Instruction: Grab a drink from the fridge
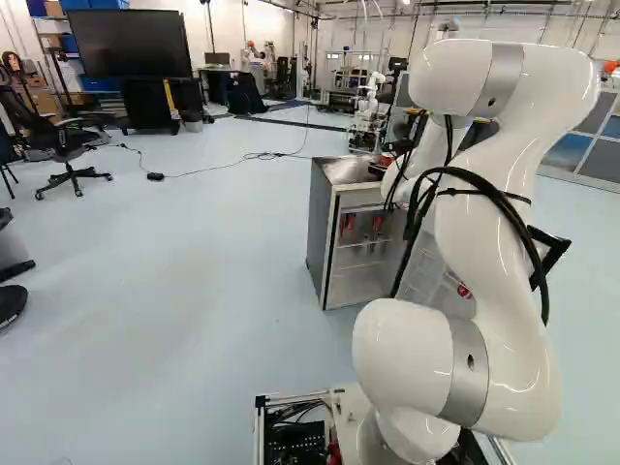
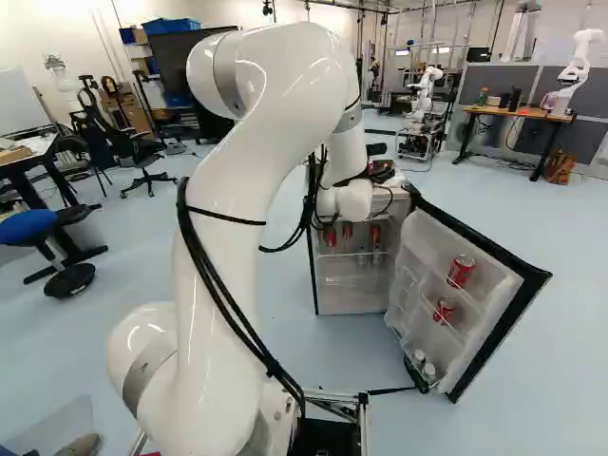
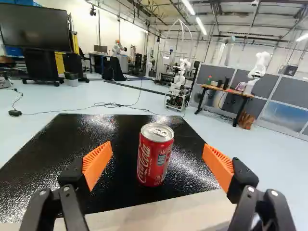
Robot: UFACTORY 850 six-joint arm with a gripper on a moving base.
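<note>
In the right base view my gripper [image 2: 369,168] shows only partly, above the fridge top behind the arm. The wrist view has the gripper [image 3: 158,158] open, its orange pads wide apart. Between and slightly ahead of them a red drink can [image 3: 153,161] stands upright on a black surface [image 3: 115,192], with a gap to each pad. The small fridge [image 1: 322,228] has its door [image 2: 494,275] swung open. Red cans [image 2: 461,271] sit in the door racks, and red items [image 2: 330,235] show in the upper part of the compartment.
The open door juts out at the fridge's right in the right base view. Farther off are a wooden desk [image 2: 518,112], another robot [image 2: 578,62], an office chair [image 1: 66,155], a large screen [image 1: 131,44] and a cable [image 1: 223,167] across the floor.
</note>
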